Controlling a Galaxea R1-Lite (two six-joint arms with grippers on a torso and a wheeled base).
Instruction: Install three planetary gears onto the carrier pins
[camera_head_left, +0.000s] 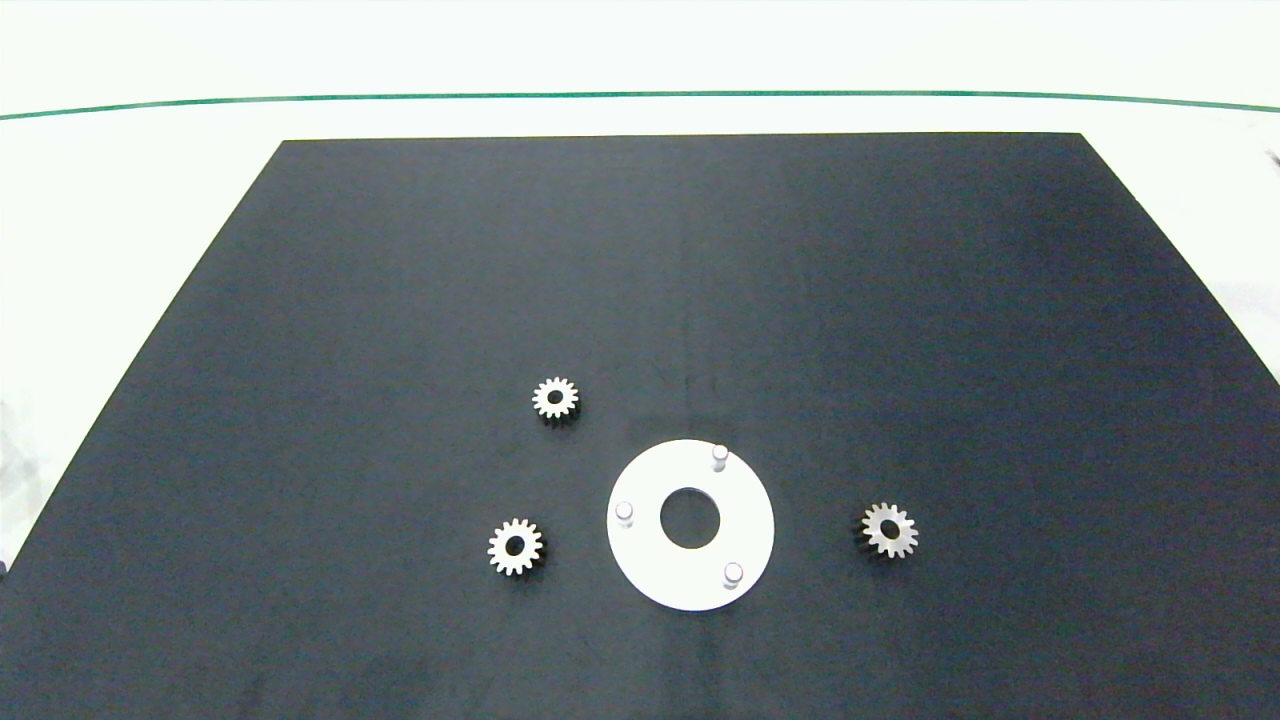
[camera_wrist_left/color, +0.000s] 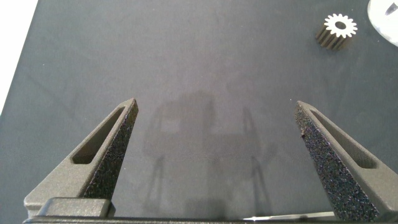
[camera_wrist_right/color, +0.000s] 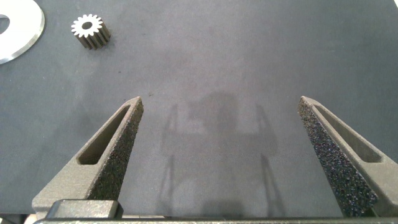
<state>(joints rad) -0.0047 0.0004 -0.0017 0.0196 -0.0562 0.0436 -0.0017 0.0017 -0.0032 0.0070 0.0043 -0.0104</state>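
Spread wide apart, the two dark grey textured fingers of the left gripper (camera_wrist_left/color: 214, 158) hang above bare mat and grip nothing. Only their faint shadows lie between them. Beyond the fingertips, well apart from them, one small silver-grey metal spur gear (camera_wrist_left/color: 336, 30) lies flat, with a sliver of the flat white ring-shaped disc (camera_wrist_left/color: 387, 17) just past it.

Likewise, the right gripper (camera_wrist_right/color: 221, 158) has its two grey fingers held wide open over empty mat, holding nothing. Ahead of its fingertips and well clear of them lies another of the small gears (camera_wrist_right/color: 91, 32), and close beside that, the white disc's curved edge (camera_wrist_right/color: 28, 36).

From the overhead camera, neither arm appears. A large black rectangular mat (camera_head_left: 400, 280) covers most of a white table (camera_head_left: 130, 200), which has a thin green line (camera_head_left: 640, 95) running across its far side.

The white disc (camera_head_left: 745, 500) lies flat on the near middle of the mat, with a large round centre hole. Three short whitish cylindrical carrier pins stand upright on it: one at the far edge (camera_head_left: 719, 456), one at the left (camera_head_left: 624, 512), one at the near right (camera_head_left: 733, 573). All three pins are bare.

The three planetary gears lie flat on the mat around the disc, none touching it: one to the far left (camera_head_left: 555, 398), one to the near left (camera_head_left: 515, 546), one to the right (camera_head_left: 889, 529).
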